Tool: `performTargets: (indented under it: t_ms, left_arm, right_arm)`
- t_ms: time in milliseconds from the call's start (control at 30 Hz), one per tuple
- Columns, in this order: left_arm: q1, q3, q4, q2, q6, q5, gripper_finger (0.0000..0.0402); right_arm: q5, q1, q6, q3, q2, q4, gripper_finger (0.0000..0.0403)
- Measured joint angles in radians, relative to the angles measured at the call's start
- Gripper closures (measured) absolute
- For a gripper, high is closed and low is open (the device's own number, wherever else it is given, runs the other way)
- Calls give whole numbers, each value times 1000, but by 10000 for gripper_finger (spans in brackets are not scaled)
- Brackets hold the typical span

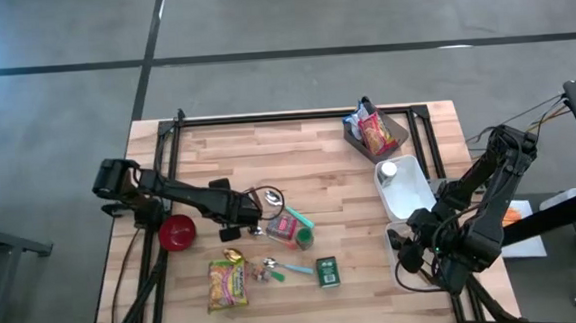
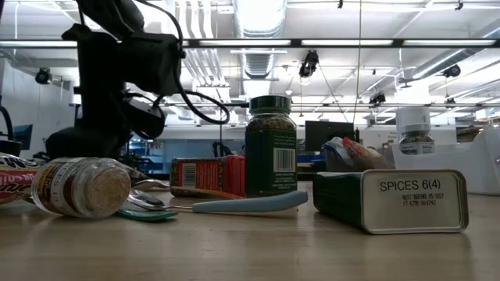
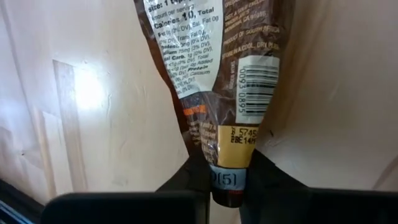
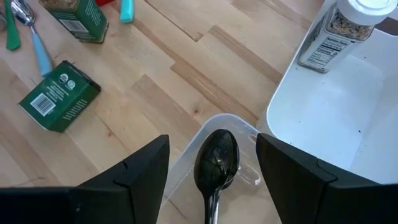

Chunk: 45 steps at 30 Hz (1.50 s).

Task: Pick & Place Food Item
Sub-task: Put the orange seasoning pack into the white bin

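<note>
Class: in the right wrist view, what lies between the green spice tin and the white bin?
Bare wood tabletop separates the green spice tin from the white bin, in the right wrist view.

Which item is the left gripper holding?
Near the table's middle, the left gripper is shut on the end of a brown packet. It has a barcode and a yellow band.

The right gripper (image 4: 211, 168) hangs with its two dark fingers (image 4: 134, 177) spread wide above a black plastic spoon (image 4: 216, 160) lying in a clear plastic container (image 4: 245, 134) on the pale wooden tabletop (image 4: 180, 81). Just beside it stands a white rectangular bin (image 4: 348, 118) holding a white-capped spice bottle (image 4: 339, 28). Farther across the wood lie a dark green spice tin (image 4: 59, 96), a green-labelled jar (image 4: 74, 15) and a light blue utensil handle (image 4: 41, 53).
</note>
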Motion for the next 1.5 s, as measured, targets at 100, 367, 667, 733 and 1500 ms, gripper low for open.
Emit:
performTargets:
  t_ms: [100,367,667,733,1500]
  left_arm:
    - [0,0,0,-5,-7,22,369]
    - [0,-1,6,-109,-108,169,369]
    - [24,-1,80,-404,-218,270,369]
    - [41,-1,164,-472,-235,352,369]
    - [71,-1,997,-566,-285,714,369]
  right_arm:
    - [5,0,0,0,0,0,166]
    - [20,0,0,0,0,8,166]
    - [252,-23,-256,81,-33,19,166]
    - [304,-48,-376,122,-51,19,166]
    - [-320,-734,-1938,495,-58,640,166]
